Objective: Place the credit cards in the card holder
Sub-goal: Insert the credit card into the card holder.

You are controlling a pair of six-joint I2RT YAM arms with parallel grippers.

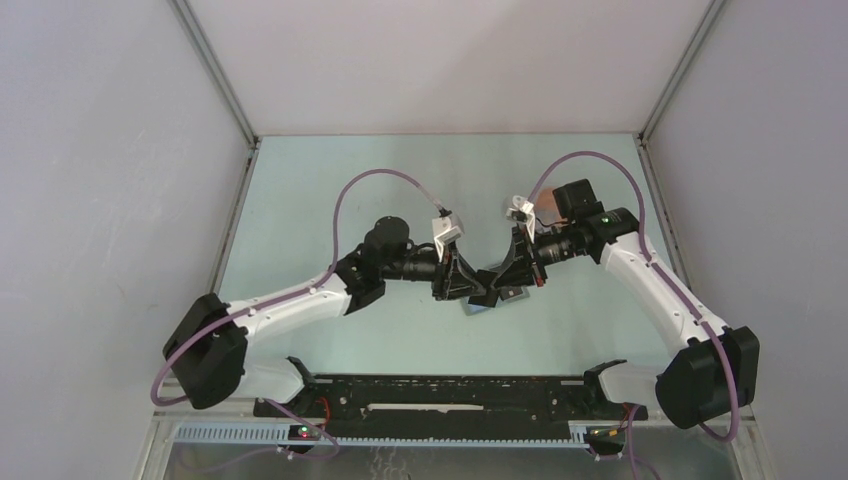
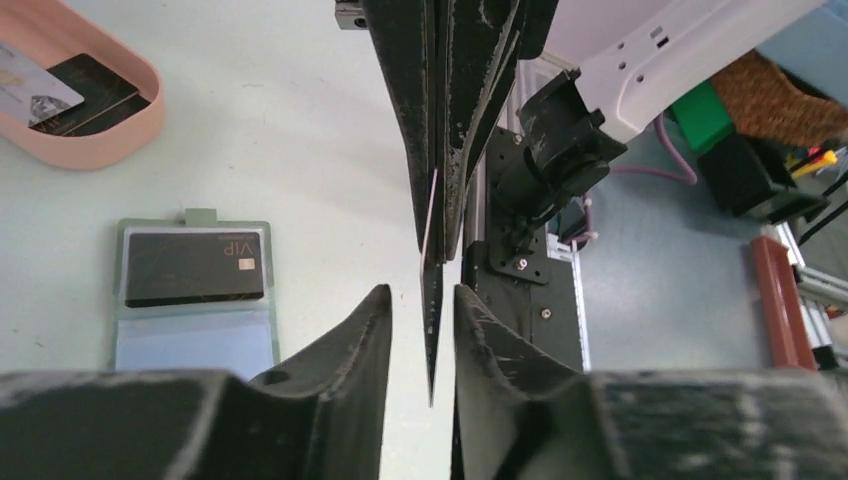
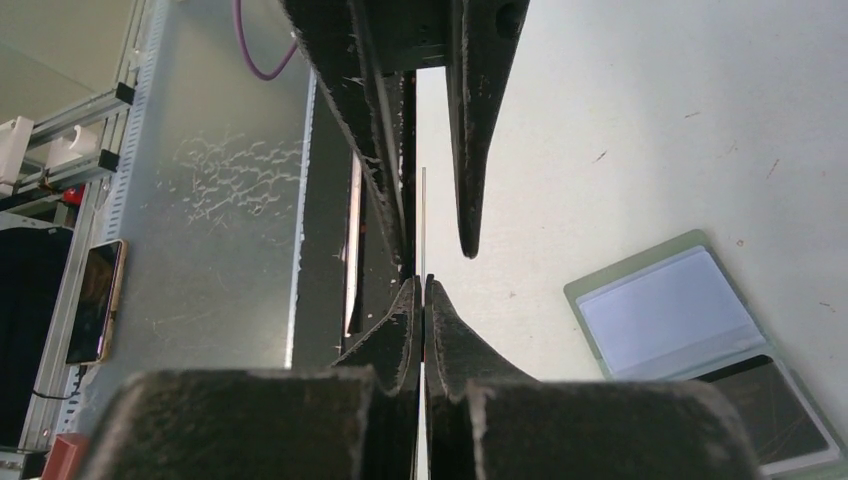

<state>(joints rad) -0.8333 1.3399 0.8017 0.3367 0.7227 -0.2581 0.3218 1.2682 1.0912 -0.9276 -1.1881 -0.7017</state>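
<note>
The right gripper [image 3: 422,286] clamps a thin card [image 2: 431,350] edge-on at frame centre, the left gripper [image 2: 422,292] parted around it. One black card [image 2: 195,268] already sits in the card holder [image 2: 195,345], lower left on the bench [image 2: 300,120]; more cards [image 2: 88,90] wait in the pink tray [image 2: 110,140], upper left

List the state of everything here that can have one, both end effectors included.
Right end effector: shut on a card held edge-on.
Left end effector: open, fingers either side of that card.
Card holder: unfolded flat, black card in one pocket.
Pink tray: holding a silvery card and a dark card.
</note>
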